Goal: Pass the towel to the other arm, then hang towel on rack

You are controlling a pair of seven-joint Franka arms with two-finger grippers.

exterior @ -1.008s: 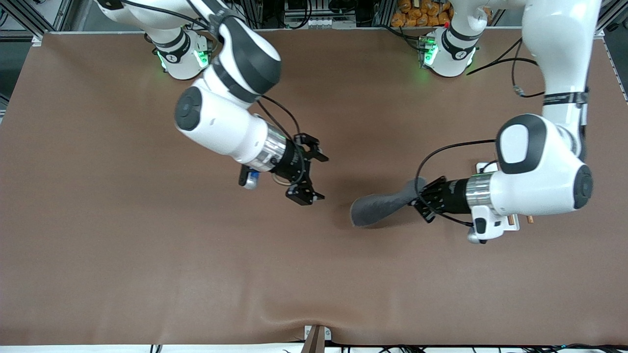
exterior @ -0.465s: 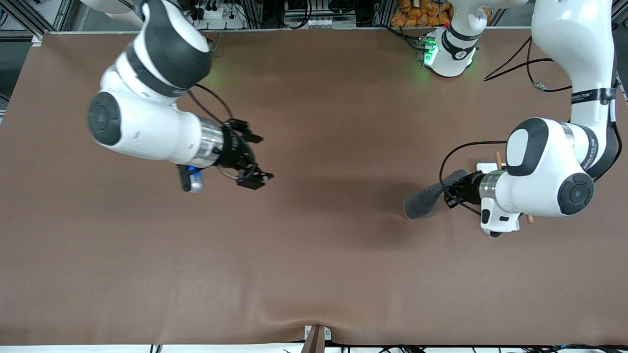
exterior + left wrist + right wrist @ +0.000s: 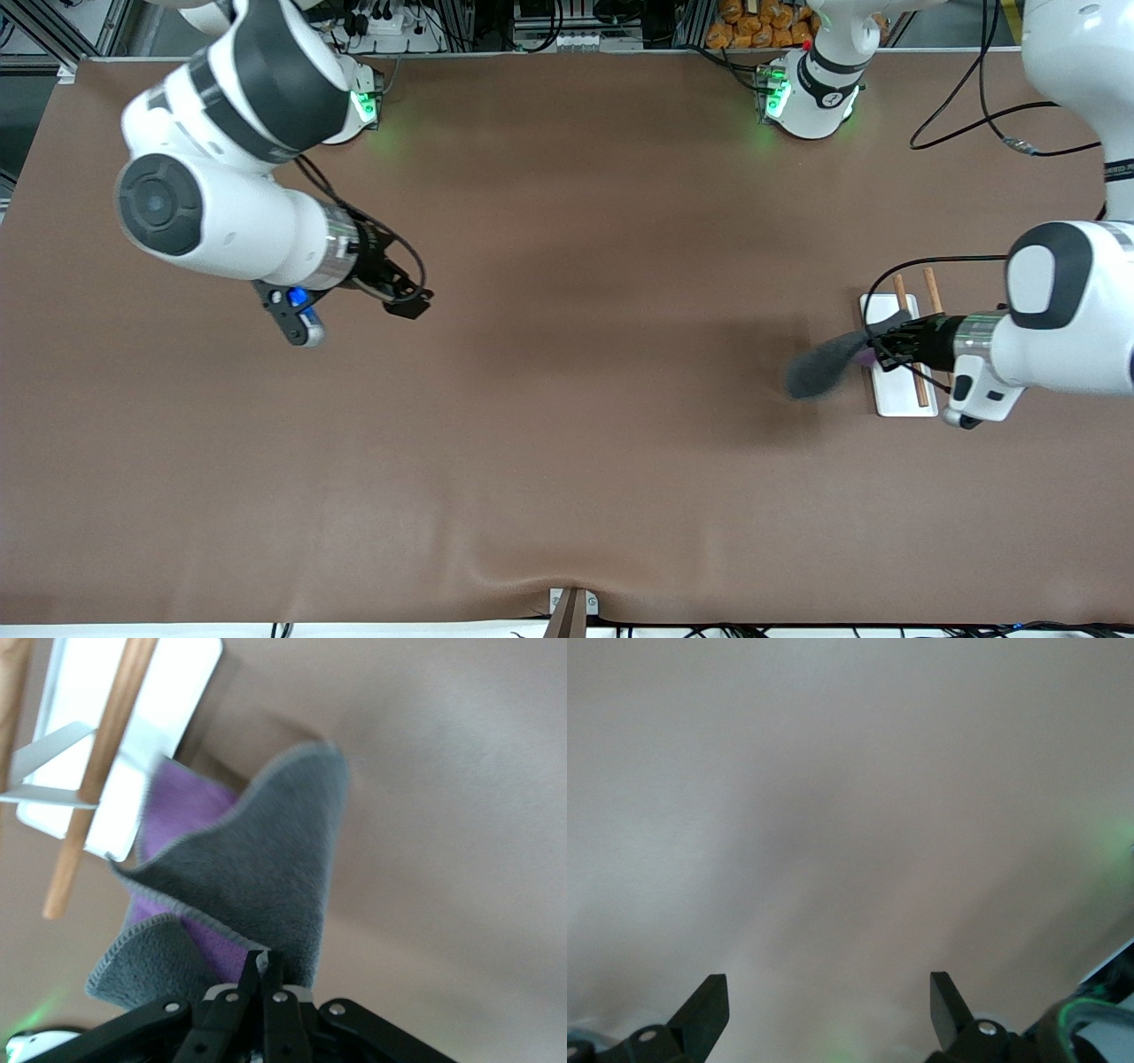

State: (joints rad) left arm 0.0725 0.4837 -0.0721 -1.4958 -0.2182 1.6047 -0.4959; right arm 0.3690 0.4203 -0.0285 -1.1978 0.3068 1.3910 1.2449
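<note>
My left gripper [image 3: 879,349] is shut on one edge of the dark grey towel [image 3: 824,369]. It holds the towel in the air over the edge of the rack [image 3: 898,396] that faces the table's middle, and the cloth trails toward the middle. In the left wrist view the towel [image 3: 257,864] hangs folded from the left gripper [image 3: 264,962] and shows a purple underside. The rack's white base [image 3: 168,691] and a wooden rod [image 3: 104,769] lie just past it. My right gripper [image 3: 409,299] is open and holds nothing, up over bare table near the right arm's end, with only tabletop under the right gripper [image 3: 827,992].
The rack stands near the left arm's end of the table, its two rods [image 3: 903,293] running toward the robots' bases. Brown table cover [image 3: 567,425] fills the middle. Cables loop by the left arm's base [image 3: 811,93].
My left gripper has carried the towel from the table's middle toward the left arm's end, reaching the rack. The right arm has swung back toward its own end, still open.
</note>
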